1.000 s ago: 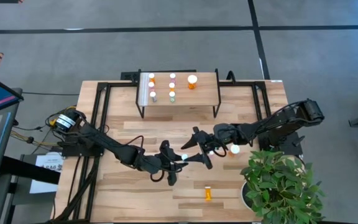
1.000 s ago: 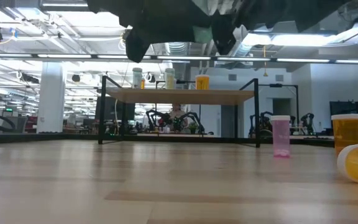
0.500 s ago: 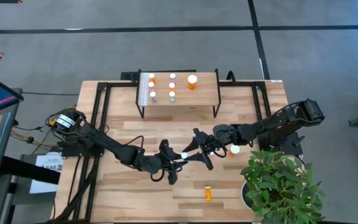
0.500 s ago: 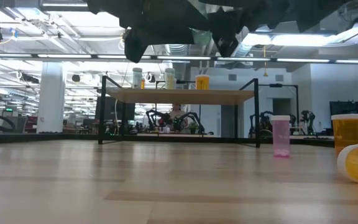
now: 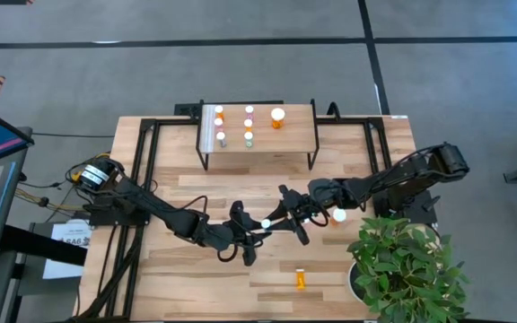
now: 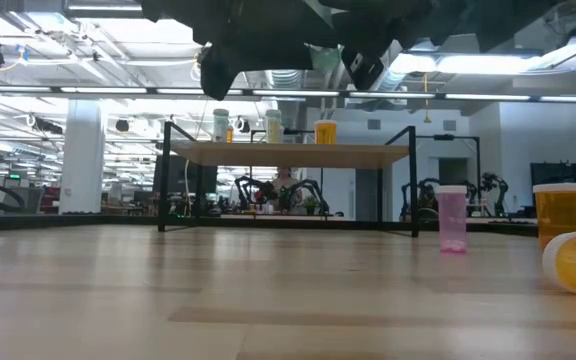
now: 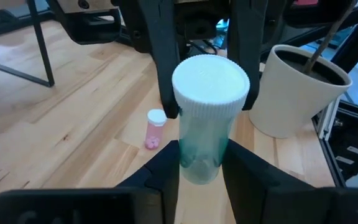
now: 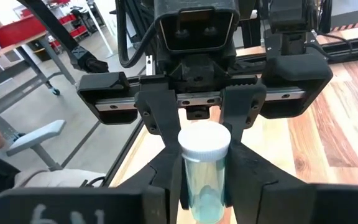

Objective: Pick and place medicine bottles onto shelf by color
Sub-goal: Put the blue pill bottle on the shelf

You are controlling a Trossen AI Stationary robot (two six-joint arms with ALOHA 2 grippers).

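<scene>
Nearest the front edge of the worktop (image 5: 196,296), an orange bottle (image 5: 300,279) lies on its side, right of centre, just left of the potted plant (image 5: 402,269) that fills the near right corner. Mid-worktop, both arms meet over one pale green bottle (image 5: 265,223) with a white cap, held off the surface between them. The left tool (image 5: 257,230) reaches in from the left and is closed on the bottle's lower body; in the left wrist view its two dark fingers (image 7: 166,165) press both sides of the translucent body below the cap. The right tool (image 5: 284,218) comes in from the right and faces it, narrowed onto the same bottle; in the right wrist view its fingers (image 8: 169,171) flank the body, touching it. So both tools grip the pale green bottle at once, cap upward. Just right of the right tool, under its arm, a wide orange bottle (image 5: 338,215) with white cap stands upright on the worktop; a small pink bottle (image 7: 155,127) stands upright nearby, seen in the left wrist view and in the low view. Farther back, centred at the far edge, stands the shelf (image 5: 299,135), carrying upright bottles in rows: several small ones at its left and middle, one wider orange bottle (image 5: 277,117) toward the right. Exact colours of the small ones cannot be told.
</scene>
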